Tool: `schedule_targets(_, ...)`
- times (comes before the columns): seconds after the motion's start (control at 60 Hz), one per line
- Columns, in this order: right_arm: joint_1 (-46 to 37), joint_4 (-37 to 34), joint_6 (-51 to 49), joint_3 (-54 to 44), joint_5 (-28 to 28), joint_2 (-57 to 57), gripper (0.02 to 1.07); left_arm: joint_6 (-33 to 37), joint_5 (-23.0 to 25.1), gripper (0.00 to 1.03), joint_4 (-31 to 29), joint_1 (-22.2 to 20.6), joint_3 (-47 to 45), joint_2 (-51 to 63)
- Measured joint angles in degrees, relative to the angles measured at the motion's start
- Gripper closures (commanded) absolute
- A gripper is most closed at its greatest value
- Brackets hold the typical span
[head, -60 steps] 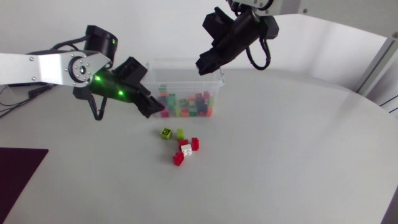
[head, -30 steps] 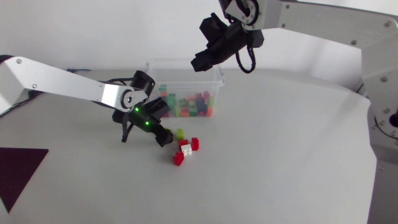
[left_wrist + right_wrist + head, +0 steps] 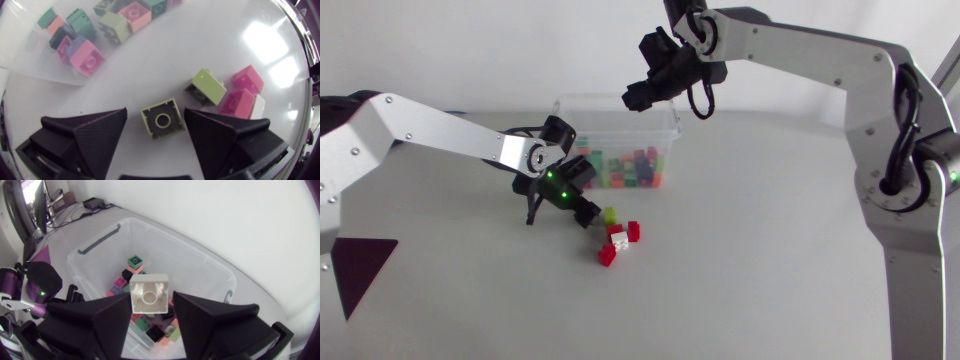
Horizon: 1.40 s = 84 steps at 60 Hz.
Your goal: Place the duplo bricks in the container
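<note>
The left gripper (image 3: pixel 156 113) is open - a pale green brick (image 3: pixel 162 119) sits on the table (image 3: pixel 150 60) between its 2 fingers. Just ahead lie a lime brick (image 3: pixel 209 85) and 2 red bricks (image 3: pixel 248 79). The right gripper (image 3: pixel 151 301) pinches a white brick (image 3: pixel 149 293) over the container (image 3: pixel 170 249) - many small bricks (image 3: pixel 134 261) lie inside.

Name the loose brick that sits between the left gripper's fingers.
The pale green 2x2 brick, upside down, between the left gripper's open fingers; the lime brick and red bricks lie ahead.
</note>
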Motion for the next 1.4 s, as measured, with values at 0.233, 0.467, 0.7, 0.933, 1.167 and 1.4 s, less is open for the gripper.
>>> schedule_targets(0.233,-0.24,0.66,-0.13,-4.79,-0.13,-2.89,0.06,-0.22,0.04,0.7,0.02,0.0,0.42,0.59)
schedule_targets(0.467,-0.28,1.95,-6.6,-19.26,-3.1,-14.16,0.06,-0.17,0.04,0.71,-0.24,0.02,0.52,0.59)
schedule_targets(0.7,1.01,-2.49,-19.12,-28.72,-8.11,-24.09,0.06,0.09,0.07,0.71,-2.38,0.68,-0.96,-1.49)
schedule_targets(0.933,7.19,-8.96,-29.33,-34.58,-8.72,-24.26,0.06,0.28,0.31,0.71,-2.95,1.36,-2.95,-7.06)
schedule_targets(1.167,10.78,-10.56,-35.32,-34.95,-5.29,-19.39,0.07,0.28,0.48,0.71,-3.04,1.36,-3.74,-13.66)
schedule_targets(1.4,12.39,-13.55,-39.15,-34.42,-1.84,-13.29,0.07,0.28,0.94,0.71,-2.95,1.36,-3.67,-20.41)
